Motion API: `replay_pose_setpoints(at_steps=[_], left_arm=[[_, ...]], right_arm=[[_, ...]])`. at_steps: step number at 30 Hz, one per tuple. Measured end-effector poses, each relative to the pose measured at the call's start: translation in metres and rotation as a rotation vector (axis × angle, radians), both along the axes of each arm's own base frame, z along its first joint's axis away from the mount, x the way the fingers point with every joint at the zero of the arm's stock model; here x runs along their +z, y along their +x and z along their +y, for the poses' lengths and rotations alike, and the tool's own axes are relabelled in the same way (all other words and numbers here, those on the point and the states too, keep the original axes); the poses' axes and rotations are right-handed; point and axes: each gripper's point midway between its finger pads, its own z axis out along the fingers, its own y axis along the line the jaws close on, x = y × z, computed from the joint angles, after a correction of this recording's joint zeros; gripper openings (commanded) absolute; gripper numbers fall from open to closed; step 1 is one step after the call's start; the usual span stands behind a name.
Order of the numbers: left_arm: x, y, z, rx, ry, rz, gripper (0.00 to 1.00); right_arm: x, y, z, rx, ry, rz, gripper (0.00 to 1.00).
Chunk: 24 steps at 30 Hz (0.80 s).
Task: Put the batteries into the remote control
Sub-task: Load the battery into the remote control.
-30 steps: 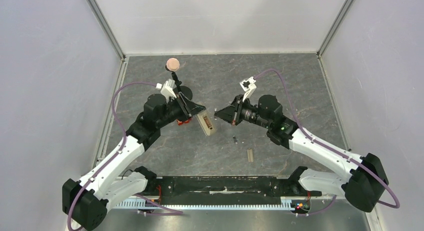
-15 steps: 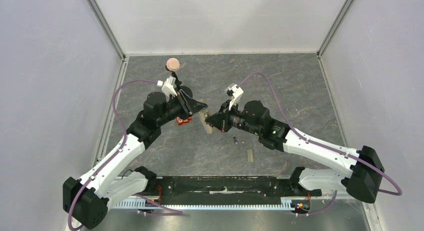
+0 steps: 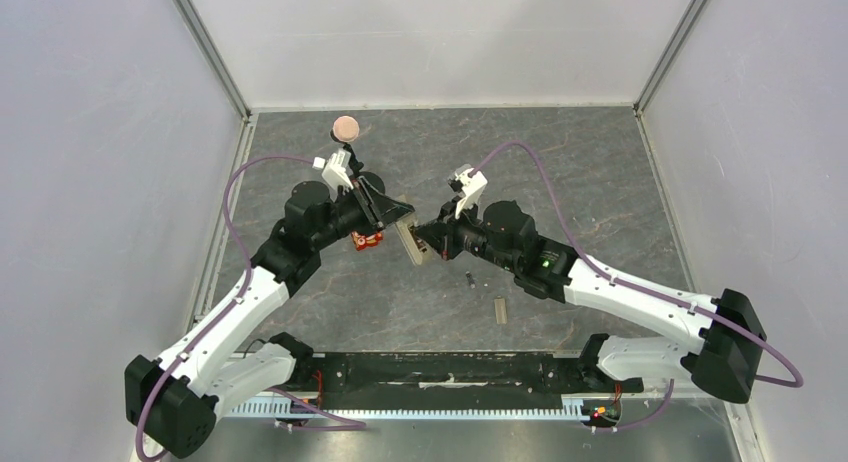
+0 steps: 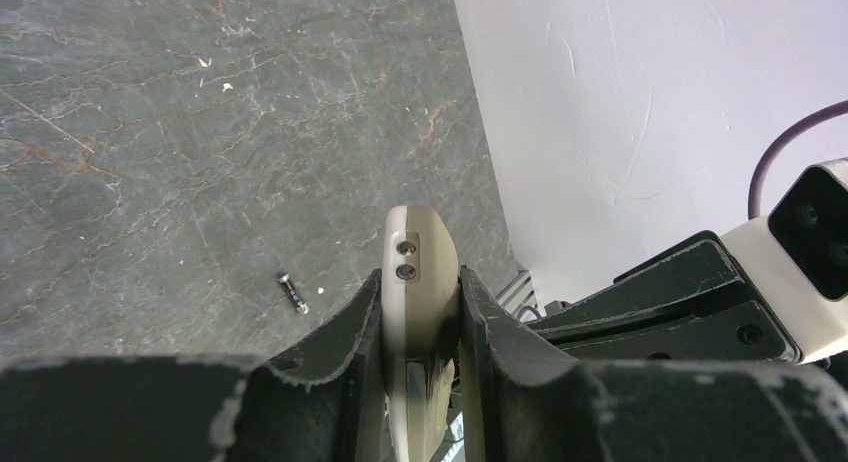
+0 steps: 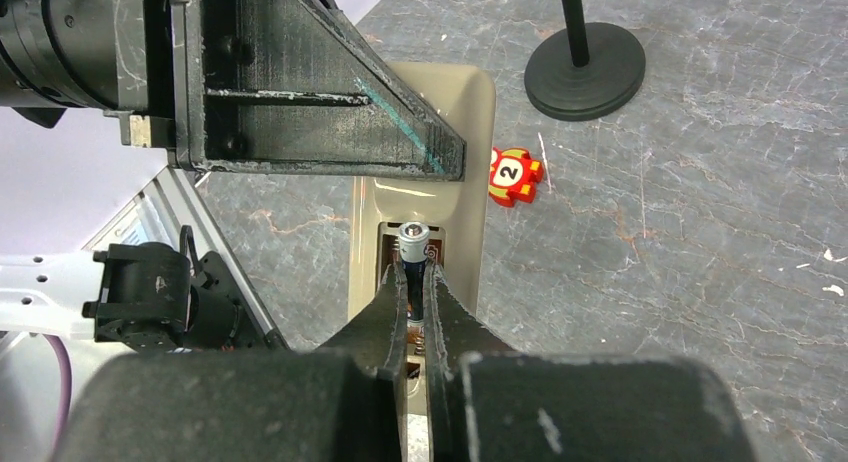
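My left gripper [image 3: 402,222] is shut on the remote control [image 3: 412,244] and holds it above the table, tan back up. The left wrist view has the remote's end [image 4: 420,267] sticking out between the two fingers. My right gripper [image 3: 428,238] is shut on a slim dark battery [image 5: 411,267]. The battery's silver tip sits in the open compartment [image 5: 437,254] of the remote [image 5: 470,112]. A second battery [image 3: 468,278] lies on the table near the remote, also seen as the loose battery [image 4: 293,292] from the left wrist.
A small red gadget [image 3: 366,240] lies on the table under the left gripper, red gadget [image 5: 514,175] beside the remote. The flat beige cover [image 3: 501,310] lies near the front. A black stand [image 5: 585,72] with a pink ball [image 3: 345,128] is at the back left.
The right arm has moved left from a gap away until its shut gripper with the battery meets the remote. The left arm has barely moved.
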Motion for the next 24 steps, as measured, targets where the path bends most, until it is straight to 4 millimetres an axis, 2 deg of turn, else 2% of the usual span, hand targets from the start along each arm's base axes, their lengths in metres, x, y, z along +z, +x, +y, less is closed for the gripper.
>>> replay_pose_setpoints(at_steps=[8,17,24], left_arm=[[-0.003,0.000,0.001,0.001,0.014,0.004,0.02],[-0.023,0.002,0.007,0.037,0.068,0.063,0.02],[-0.030,0.002,0.009,0.047,0.083,0.091,0.02]], right_arm=[[-0.005,0.001,0.001,0.001,-0.028,-0.015,0.00],[-0.026,0.003,0.009,0.047,-0.125,-0.022,0.04],[-0.038,-0.002,0.011,0.084,-0.166,-0.006,0.08]])
